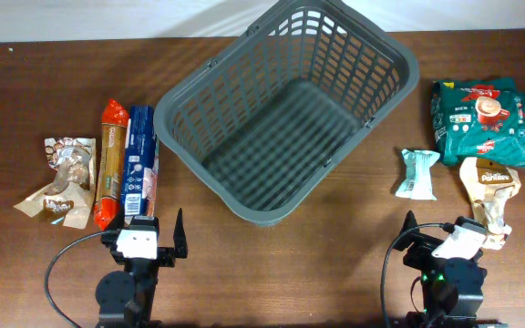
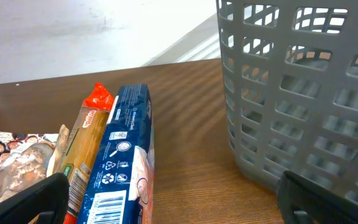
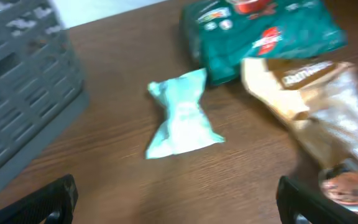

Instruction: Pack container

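Observation:
The dark grey lattice basket [image 1: 290, 109] stands empty at the table's middle back; its wall shows in the left wrist view [image 2: 303, 106] and right wrist view [image 3: 23, 93]. Left of it lie a blue packet [image 1: 140, 164] [image 2: 120, 168], an orange-red packet [image 1: 110, 159] [image 2: 82, 143] and a brown snack packet [image 1: 62, 178]. Right of it lie a pale teal packet [image 1: 417, 173] [image 3: 182, 115], a green bag [image 1: 479, 117] [image 3: 260, 34] and a tan bag [image 1: 488, 187] [image 3: 322, 106]. My left gripper [image 1: 149, 232] [image 2: 173, 202] is open and empty by the blue packet's near end. My right gripper [image 1: 436, 239] [image 3: 176, 202] is open and empty, short of the teal packet.
The wooden table [image 1: 335, 264] runs to a white back edge. The cables of both arms hang near the front edge.

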Robot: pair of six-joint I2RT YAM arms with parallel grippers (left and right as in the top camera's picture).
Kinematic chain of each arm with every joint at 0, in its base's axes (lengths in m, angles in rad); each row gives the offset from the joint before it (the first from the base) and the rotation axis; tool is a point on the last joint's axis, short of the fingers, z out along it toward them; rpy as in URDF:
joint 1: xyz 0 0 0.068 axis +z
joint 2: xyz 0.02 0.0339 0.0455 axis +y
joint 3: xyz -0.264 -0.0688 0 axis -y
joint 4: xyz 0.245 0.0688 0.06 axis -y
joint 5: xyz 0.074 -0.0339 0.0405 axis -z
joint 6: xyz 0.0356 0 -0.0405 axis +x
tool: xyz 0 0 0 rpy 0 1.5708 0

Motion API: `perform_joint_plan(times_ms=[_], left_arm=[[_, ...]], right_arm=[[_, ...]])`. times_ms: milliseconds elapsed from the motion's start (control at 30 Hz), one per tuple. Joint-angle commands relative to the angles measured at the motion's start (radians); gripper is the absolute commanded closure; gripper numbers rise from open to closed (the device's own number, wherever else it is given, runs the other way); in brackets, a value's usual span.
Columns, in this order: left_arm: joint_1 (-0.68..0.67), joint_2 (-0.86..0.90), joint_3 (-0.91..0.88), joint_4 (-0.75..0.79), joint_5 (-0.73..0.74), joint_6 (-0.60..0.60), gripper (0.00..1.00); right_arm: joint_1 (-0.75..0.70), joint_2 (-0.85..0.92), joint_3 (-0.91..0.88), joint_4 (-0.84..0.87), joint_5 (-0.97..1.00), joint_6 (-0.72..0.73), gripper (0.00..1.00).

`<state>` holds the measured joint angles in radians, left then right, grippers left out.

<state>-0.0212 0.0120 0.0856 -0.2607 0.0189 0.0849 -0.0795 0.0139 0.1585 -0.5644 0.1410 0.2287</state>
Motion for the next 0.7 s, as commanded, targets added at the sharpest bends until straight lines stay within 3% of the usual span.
perform_joint_plan(times_ms=[0,67,267,433,667], left_arm=[[-0.002,-0.007,-0.005,-0.001,-0.007,-0.002,0.01],[-0.002,-0.007,-0.005,-0.001,-0.007,-0.002,0.01],[-0.002,-0.007,-0.005,-0.001,-0.007,-0.002,0.01],[-0.002,-0.007,-0.005,-0.001,-0.007,-0.002,0.01],[-0.002,-0.007,-0.005,-0.001,-0.007,-0.002,0.01]], right_arm=[[0.007,-0.011,-0.008,0.004,-0.124,0.014,0.01],[0.007,-0.011,-0.008,0.033,-0.159,0.21,0.01],[0.007,0.039,0.124,0.079,-0.204,0.217,0.01],[0.006,0.325,0.514,0.015,-0.121,0.076,0.01],[0.006,0.798,1.145,-0.319,-0.184,-0.075,0.01]])
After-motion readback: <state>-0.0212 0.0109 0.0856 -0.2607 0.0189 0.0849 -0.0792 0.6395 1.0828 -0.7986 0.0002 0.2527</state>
